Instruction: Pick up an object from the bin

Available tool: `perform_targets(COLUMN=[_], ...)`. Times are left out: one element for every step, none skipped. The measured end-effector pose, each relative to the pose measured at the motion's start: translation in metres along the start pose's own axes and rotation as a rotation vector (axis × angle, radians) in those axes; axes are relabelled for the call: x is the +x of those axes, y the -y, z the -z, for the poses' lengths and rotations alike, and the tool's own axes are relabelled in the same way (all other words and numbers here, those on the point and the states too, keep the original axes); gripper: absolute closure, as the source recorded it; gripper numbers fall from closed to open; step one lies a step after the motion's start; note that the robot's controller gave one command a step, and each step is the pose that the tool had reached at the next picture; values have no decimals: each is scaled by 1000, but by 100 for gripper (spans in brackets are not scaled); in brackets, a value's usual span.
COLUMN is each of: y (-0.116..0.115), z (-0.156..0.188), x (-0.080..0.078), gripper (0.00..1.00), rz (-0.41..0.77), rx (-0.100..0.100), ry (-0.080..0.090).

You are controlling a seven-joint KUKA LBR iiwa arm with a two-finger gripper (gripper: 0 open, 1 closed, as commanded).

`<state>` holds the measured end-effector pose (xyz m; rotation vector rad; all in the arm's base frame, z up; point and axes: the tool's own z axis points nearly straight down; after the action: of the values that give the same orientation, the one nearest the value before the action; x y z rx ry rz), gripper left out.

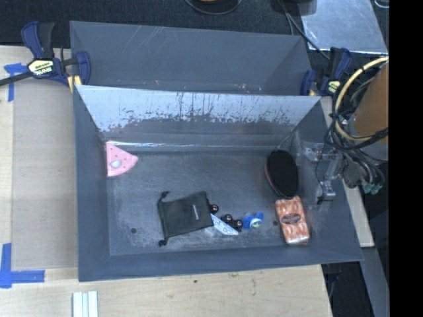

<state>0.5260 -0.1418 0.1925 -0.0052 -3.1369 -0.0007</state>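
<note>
I count one pink wedge (119, 160) far left, one black pouch (184, 214) centre, one orange block (292, 220) right; gripper (325, 182) just beside one black oval (283, 173) at the right wall; its state I cannot tell.

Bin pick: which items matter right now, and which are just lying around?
In play: end effector by the right wall of the bin; nearest it, black oval and orange packet.
Lying about: pink wedge, black pouch, blue bit.
</note>
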Motion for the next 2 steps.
perform_targets(y=[-1, 12], z=[5, -107], x=[-2, 24], gripper=[0, 0], rz=[4, 484], rx=[2, 2], ry=[8, 7])
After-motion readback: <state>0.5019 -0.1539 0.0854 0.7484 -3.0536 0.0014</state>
